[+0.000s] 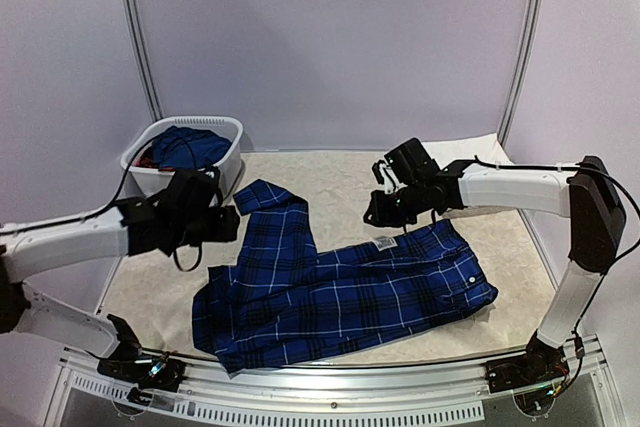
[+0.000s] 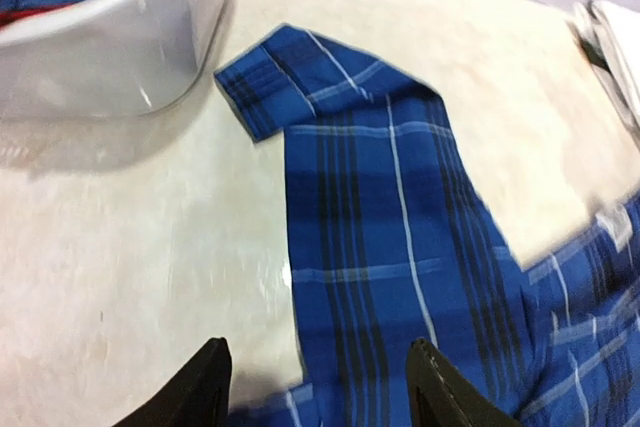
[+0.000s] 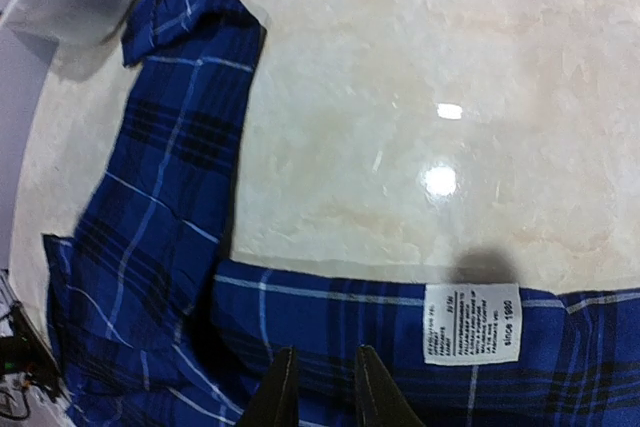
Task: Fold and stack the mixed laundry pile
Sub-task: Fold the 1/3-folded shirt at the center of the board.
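A navy plaid garment point(image 1: 330, 287) with thin white lines lies spread on the table; one long part point(image 2: 380, 197) runs toward the basket, and a white label point(image 3: 472, 324) shows at its far edge. My left gripper point(image 2: 320, 392) hovers open over that long part, with cloth below and nothing between the fingers. My right gripper point(image 3: 325, 397) hangs just above the plaid cloth point(image 3: 160, 237) near the label, its jaws a narrow way apart and holding nothing. More of the pile, a solid blue piece point(image 1: 188, 145) and a bit of red point(image 1: 146, 159), sits in the basket.
The oval white plastic basket point(image 1: 228, 162) stands at the back left, close to my left gripper point(image 1: 225, 222). A white cloth point(image 1: 475, 147) lies at the back right behind my right arm. The cream table cover point(image 1: 340, 182) ends at a metal rail point(image 1: 330, 372) in front.
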